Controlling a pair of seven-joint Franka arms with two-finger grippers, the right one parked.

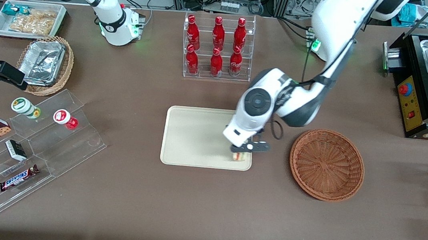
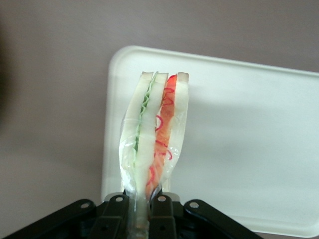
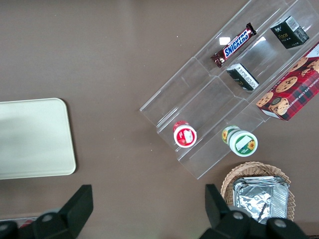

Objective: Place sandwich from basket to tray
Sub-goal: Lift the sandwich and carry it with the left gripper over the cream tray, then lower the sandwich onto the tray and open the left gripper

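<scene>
I'm holding the sandwich (image 2: 154, 134) clenched in the gripper (image 2: 142, 206), the jaws pinching its narrow end so its long axis is running straight out from the fingertips, layers on edge. Directly beneath the jaws the tray (image 2: 249, 149) is lying, the sandwich hanging over its corner nearest the basket (image 1: 326, 164). I'm judging the coming move as a short lowering onto the tray, the basket sitting empty farther out sideways

Red bottles (image 1: 216, 46) in a clear rack (image 1: 215, 76) — Snickers bar (image 1: 18, 178) nearer.
</scene>
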